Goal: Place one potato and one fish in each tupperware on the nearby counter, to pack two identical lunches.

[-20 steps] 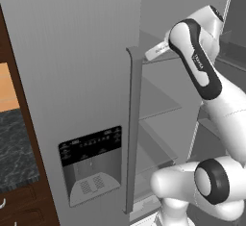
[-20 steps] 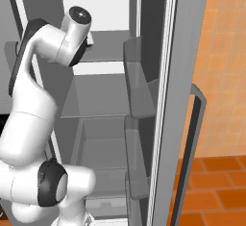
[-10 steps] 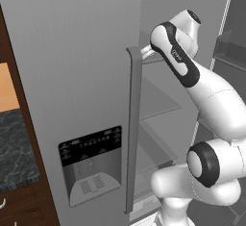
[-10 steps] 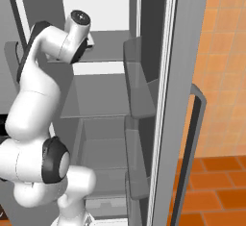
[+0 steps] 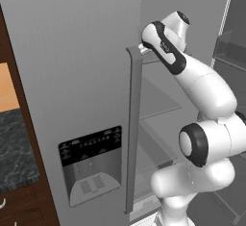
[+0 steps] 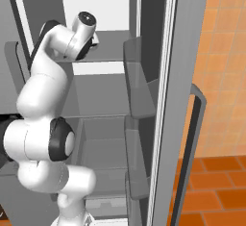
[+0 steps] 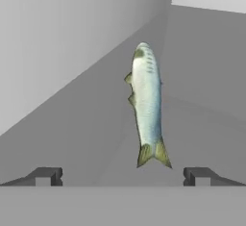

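Reaching into the open grey refrigerator [image 6: 110,81], our white arm with dark joints [image 5: 192,76] stretches toward an upper shelf, its wrist in plain view just right of the closed left door's edge in the left base view. Through the hand camera we see the two-finger gripper [image 7: 122,176] with its dark tips spread wide apart, nothing between them. Just ahead of the tips lies a slender silver-grey fish with a tan-green tinge [image 7: 146,105] on the plain grey shelf floor [image 7: 202,124], its forked tail nearest the gripper and its head pointing away toward the back wall. The fish sits between the lines of the two tips, a little nearer the right one, untouched.

On the closed door we make out a dark dispenser panel [image 5: 91,145] carrying rows of pale markings, too small for us to read. At the far left edge a strip of dark marbled stone counter [image 5: 14,153] shows over brown wood drawers [image 5: 19,206]. Orange tiles [image 6: 221,76] cover the wall beyond the swung-open right door [image 6: 178,100].
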Robot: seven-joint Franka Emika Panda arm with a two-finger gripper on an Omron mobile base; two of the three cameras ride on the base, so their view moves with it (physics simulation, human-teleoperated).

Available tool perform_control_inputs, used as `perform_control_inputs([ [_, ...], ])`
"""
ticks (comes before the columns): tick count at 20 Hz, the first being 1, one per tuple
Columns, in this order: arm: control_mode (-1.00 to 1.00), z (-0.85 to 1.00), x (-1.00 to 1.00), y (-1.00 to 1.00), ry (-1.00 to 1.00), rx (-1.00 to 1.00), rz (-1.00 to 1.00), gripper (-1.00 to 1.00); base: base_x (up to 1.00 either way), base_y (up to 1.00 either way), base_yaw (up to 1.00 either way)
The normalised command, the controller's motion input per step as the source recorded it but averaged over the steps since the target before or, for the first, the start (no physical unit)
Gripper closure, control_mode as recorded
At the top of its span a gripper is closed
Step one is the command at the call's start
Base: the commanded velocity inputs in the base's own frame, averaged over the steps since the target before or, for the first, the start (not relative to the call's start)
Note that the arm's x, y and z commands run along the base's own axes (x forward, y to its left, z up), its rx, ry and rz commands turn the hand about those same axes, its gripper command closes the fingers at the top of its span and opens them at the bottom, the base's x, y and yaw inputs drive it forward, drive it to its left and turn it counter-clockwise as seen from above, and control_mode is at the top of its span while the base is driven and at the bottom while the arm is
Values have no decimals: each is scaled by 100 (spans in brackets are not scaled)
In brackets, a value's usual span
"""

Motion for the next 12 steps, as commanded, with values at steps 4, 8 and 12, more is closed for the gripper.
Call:
perform_control_inputs([
  [4,-100,-3,41,3,11,0,0,-100,0,0,0],
  [8,-100,-22,35,4,14,0,1,-100,0,0,0],
  [12,-100,-24,10,8,-13,0,0,-100,0,0,0],
])
